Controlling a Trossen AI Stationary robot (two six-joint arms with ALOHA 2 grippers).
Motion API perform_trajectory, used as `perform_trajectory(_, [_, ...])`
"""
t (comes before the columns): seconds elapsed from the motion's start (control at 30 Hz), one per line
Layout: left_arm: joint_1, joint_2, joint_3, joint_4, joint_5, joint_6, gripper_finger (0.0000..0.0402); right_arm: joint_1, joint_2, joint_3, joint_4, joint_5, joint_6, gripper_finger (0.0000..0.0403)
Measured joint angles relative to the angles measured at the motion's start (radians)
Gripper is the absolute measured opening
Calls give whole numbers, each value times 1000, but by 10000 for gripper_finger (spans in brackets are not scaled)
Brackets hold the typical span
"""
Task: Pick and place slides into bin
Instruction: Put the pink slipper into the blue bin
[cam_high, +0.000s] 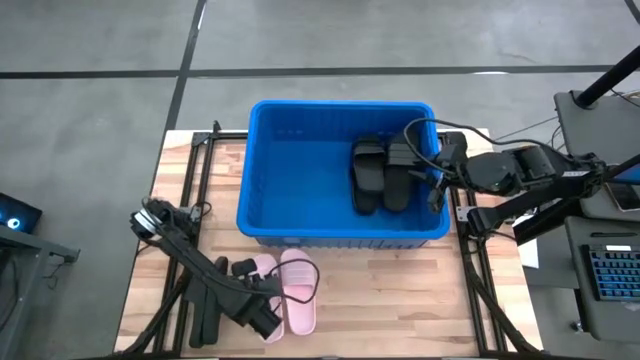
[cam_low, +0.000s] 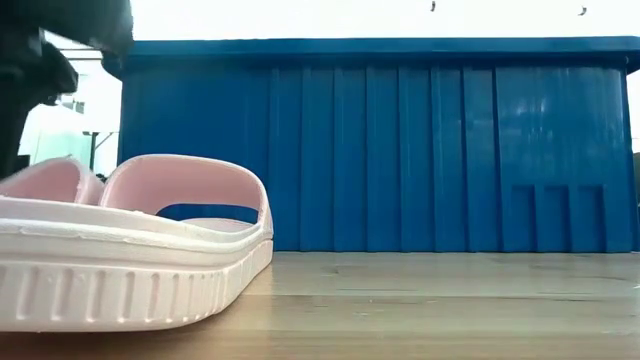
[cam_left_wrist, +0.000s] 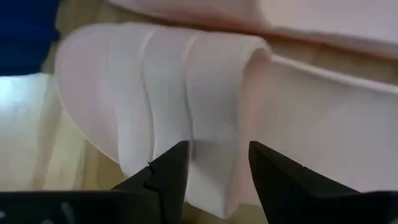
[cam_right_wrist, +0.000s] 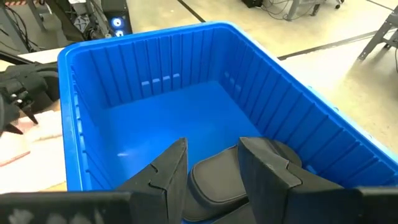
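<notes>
The blue bin (cam_high: 300, 170) stands mid-table. Two black slides (cam_high: 380, 175) lie soles down in its right half. My right gripper (cam_right_wrist: 212, 163) is partly closed over the bin's right side, above the strap of one black slide (cam_right_wrist: 214, 180). Two pale pink slides (cam_high: 295, 285) lie soles down on the table in front of the bin. My left gripper (cam_left_wrist: 219, 163) is open at the left pink slide (cam_left_wrist: 155, 93), with its fingers on either side of the strap's edge. The nearer pink slide also shows in the low view (cam_low: 130, 250). My left gripper comes down from the table's left. One finger (cam_left_wrist: 171, 171) stands outside the pink slide's strap edge (cam_left_wrist: 214, 143) and the other on its inner side. I cannot tell whether the fingers touch the strap. The slide lies flat on the table.
The bin's left half is bare blue floor (cam_right_wrist: 180, 124). Bare wooden tabletop (cam_high: 400, 300) lies in front of the bin to the right of the pink slides. Black frame rails (cam_high: 470, 270) run along the table's sides.
</notes>
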Motion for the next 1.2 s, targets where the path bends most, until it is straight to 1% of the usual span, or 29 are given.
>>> perform_trajectory(0.07, [-12,-9,24,0,-48,23,154,0,-3,0,0,0,0,132])
perform_trajectory(0.23, [-33,-28,78,21,-114,131,154,0,-7,0,0,0,4,132])
perform_trajectory(0.3, [-35,-30,76,38,-102,129,154,0,-7,0,0,0,6,132])
perform_trajectory(0.43, [-27,-34,71,43,7,107,154,0,-6,0,0,0,6,132])
perform_trajectory(0.6, [-22,-34,62,41,16,105,154,0,-7,0,-1,0,5,132])
perform_trajectory(0.73, [-22,-32,60,39,-19,105,154,0,-7,0,-1,0,5,132])
perform_trajectory(0.87, [-21,-31,47,37,-114,74,154,0,-6,-3,-2,0,6,132])
perform_trajectory(0.93, [-21,-31,43,34,-143,60,154,0,-6,-4,-2,0,6,132])
perform_trajectory(1.2, [-22,-26,42,1,-157,56,154,0,-6,-9,-2,0,6,132])
